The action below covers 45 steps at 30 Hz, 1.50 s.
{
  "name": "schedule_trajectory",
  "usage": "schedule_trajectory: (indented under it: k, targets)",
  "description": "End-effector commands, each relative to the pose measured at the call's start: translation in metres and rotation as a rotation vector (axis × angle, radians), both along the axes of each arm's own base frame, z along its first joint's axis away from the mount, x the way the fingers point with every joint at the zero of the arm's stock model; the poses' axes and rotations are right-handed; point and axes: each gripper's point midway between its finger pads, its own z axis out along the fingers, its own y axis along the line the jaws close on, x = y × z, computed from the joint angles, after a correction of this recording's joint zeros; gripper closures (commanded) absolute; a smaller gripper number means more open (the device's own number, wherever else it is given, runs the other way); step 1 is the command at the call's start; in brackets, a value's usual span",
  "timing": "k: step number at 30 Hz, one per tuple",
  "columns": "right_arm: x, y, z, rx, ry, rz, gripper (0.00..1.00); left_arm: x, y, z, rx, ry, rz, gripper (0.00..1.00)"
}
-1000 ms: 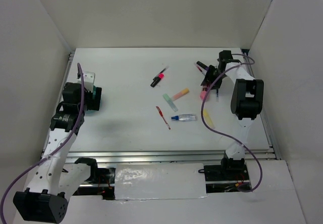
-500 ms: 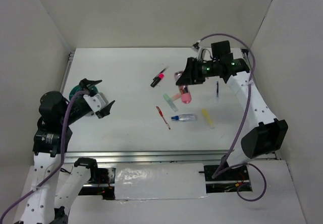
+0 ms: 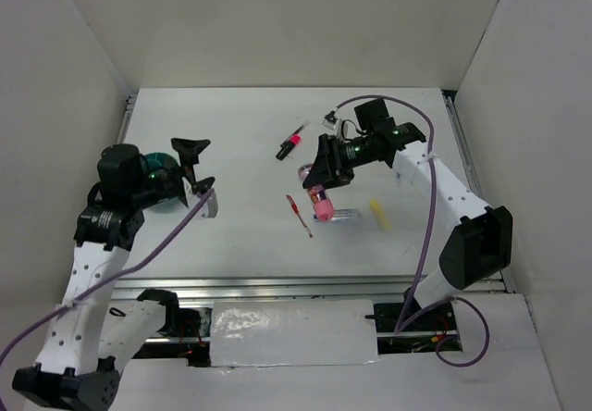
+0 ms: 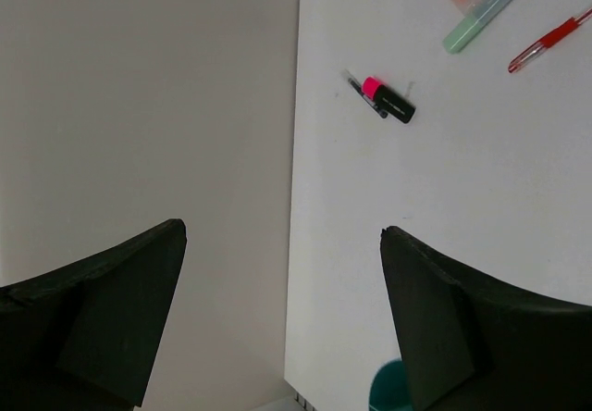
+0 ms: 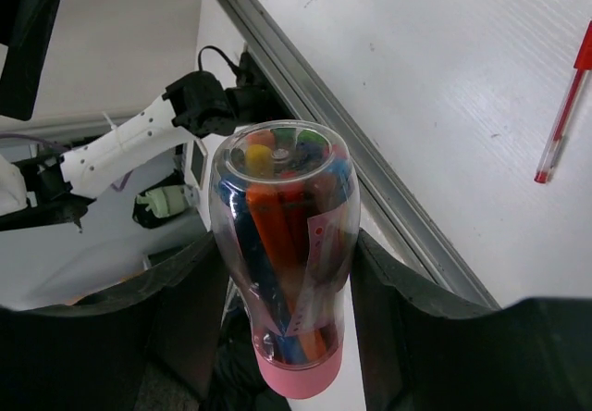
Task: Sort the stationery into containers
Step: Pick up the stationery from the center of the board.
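Right gripper (image 3: 324, 175) has swung to mid-table, clamping a clear pen-filled jar (image 5: 282, 244) — left gripper (image 3: 197, 168), jaws wide, now off the teal cup (image 3: 151, 165); red pen (image 3: 299, 215) loose on white table (image 3: 240, 244), white walls (image 3: 277, 22) around

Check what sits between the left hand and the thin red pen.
Nothing: bare white table between left hand and thin red pen, per top view.
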Motion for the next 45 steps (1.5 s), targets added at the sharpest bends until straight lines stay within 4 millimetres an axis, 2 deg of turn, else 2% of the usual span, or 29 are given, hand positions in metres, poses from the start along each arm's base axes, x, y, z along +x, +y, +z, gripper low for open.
schedule_trajectory:
  k: [1,2,4,5,7,8,9,10,12,16,18,24,27,29,32,33,39,42,45]
  targets:
    - [0.01,0.005,0.003,0.044,0.009,-0.011,1.0,0.036,-0.009,0.028,-0.054,-0.039,0.053,0.01]
    - [0.013,0.004,0.001,0.038,0.019,-0.024,1.0,0.043,-0.023,0.027,-0.062,-0.016,0.047,0.01]
    - [0.02,0.0,-0.003,0.022,0.026,-0.053,1.0,0.063,-0.025,0.029,-0.099,-0.004,0.158,0.02]
    - [0.023,-0.002,-0.006,0.018,0.043,-0.068,1.0,0.064,-0.047,0.02,-0.111,0.029,0.139,0.02]
    - [0.032,-0.009,-0.012,0.017,0.068,-0.1,1.0,0.069,-0.061,0.02,-0.116,-0.005,0.15,0.03]
    - [0.037,-0.011,-0.015,0.018,0.093,-0.117,1.0,0.06,-0.081,0.011,-0.116,0.009,0.095,0.03]
    - [0.04,-0.014,-0.018,0.016,0.104,-0.132,1.0,0.053,-0.092,0.008,-0.114,0.005,0.057,0.03]
    - [0.044,-0.019,-0.019,0.022,0.116,-0.149,1.0,0.039,-0.111,0.005,-0.123,0.001,-0.019,0.03]
    - [0.045,-0.024,-0.025,0.028,0.148,-0.163,1.0,0.023,-0.127,0.001,-0.118,0.0,-0.099,0.03]
    - [0.04,-0.026,-0.027,0.061,0.199,-0.157,1.0,-0.028,-0.156,-0.03,-0.029,0.015,-0.312,0.04]
    - [0.033,-0.021,-0.028,0.081,0.228,-0.125,1.0,-0.046,-0.168,-0.037,0.004,-0.001,-0.375,0.05]
    - [0.01,0.0,-0.029,0.082,0.253,-0.054,1.0,-0.089,-0.185,-0.069,0.171,0.037,-0.527,0.06]
    - [0.0,0.01,-0.031,0.063,0.27,-0.046,1.0,-0.096,-0.195,-0.076,0.207,-0.002,-0.554,0.06]
    - [-0.003,0.014,-0.031,0.062,0.28,-0.043,1.0,-0.094,-0.2,-0.077,0.22,-0.027,-0.539,0.06]
    - [-0.01,0.022,-0.033,0.041,0.292,-0.037,1.0,-0.093,-0.209,-0.092,0.263,-0.038,-0.543,0.05]
    - [-0.011,0.023,-0.033,0.037,0.293,-0.036,1.0,-0.092,-0.21,-0.091,0.259,-0.046,-0.542,0.05]
    - [-0.011,0.026,-0.034,0.039,0.333,-0.049,1.0,-0.092,-0.22,-0.103,0.276,-0.031,-0.531,0.06]
    - [-0.013,0.027,-0.037,0.025,0.343,-0.056,1.0,-0.086,-0.224,-0.103,0.263,-0.036,-0.494,0.08]
    - [-0.017,0.027,-0.039,0.018,0.355,-0.066,1.0,-0.08,-0.225,-0.109,0.281,-0.026,-0.462,0.15]
